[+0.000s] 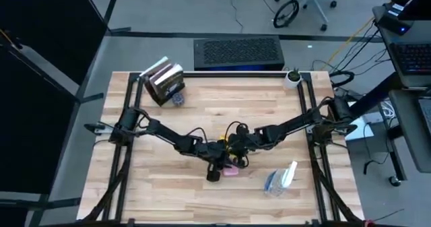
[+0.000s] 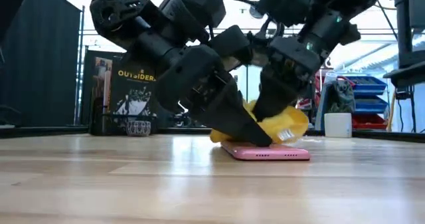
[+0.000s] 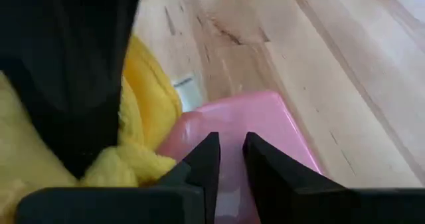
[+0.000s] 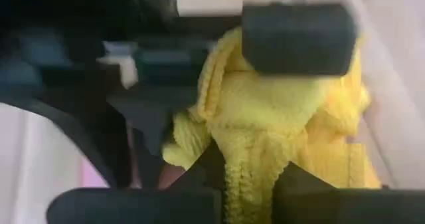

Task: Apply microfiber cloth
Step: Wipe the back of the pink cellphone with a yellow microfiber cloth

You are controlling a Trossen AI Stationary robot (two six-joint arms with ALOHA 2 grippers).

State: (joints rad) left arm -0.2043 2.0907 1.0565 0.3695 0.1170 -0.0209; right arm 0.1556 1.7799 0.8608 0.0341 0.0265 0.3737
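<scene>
Mid-table, the phone [image 1: 231, 172] lies flat on the table [image 1: 168, 186] with the cloth [image 2: 282, 125] bunched on it. The spray bottle [image 1: 281, 178] lies to its right; books [image 1: 163, 81] stand at the far left corner.

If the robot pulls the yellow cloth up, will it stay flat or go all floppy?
Probably floppy: the cloth is already bunched in folds where the right tool pinches it. It looks fluffy, so likely light. It may drag rather than slide on the pink phone beneath it.
</scene>
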